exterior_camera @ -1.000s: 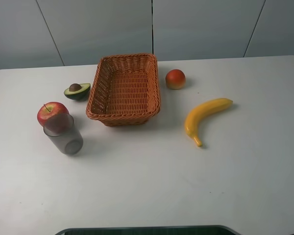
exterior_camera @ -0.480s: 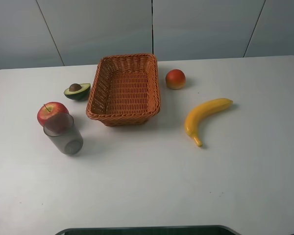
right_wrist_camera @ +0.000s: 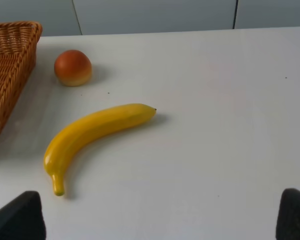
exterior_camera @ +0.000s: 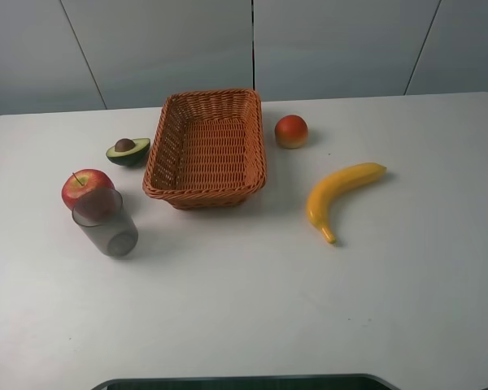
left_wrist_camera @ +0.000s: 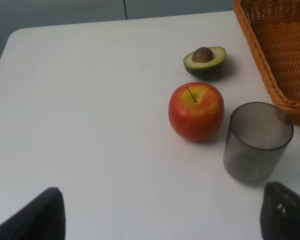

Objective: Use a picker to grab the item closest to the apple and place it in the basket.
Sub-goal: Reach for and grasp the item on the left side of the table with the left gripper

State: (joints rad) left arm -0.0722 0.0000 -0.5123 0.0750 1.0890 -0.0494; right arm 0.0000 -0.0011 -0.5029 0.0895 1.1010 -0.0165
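Observation:
A red apple [exterior_camera: 87,188] sits at the table's left, and a grey see-through cup [exterior_camera: 106,223] stands right in front of it, almost touching. The wicker basket [exterior_camera: 205,195] at centre back has nothing in it. In the left wrist view the apple [left_wrist_camera: 196,111] and cup [left_wrist_camera: 257,142] lie ahead of my left gripper [left_wrist_camera: 162,220], which is open with its fingers [left_wrist_camera: 40,215] spread wide. My right gripper [right_wrist_camera: 155,220] is open too, well short of the banana [right_wrist_camera: 95,130]. Neither gripper shows in the exterior high view.
A halved avocado [exterior_camera: 128,150] lies between the apple and the basket's left side. A round orange-red fruit [exterior_camera: 291,131] sits just right of the basket. The yellow banana [exterior_camera: 339,193] lies right of centre. A dark green rim shows at the bottom.

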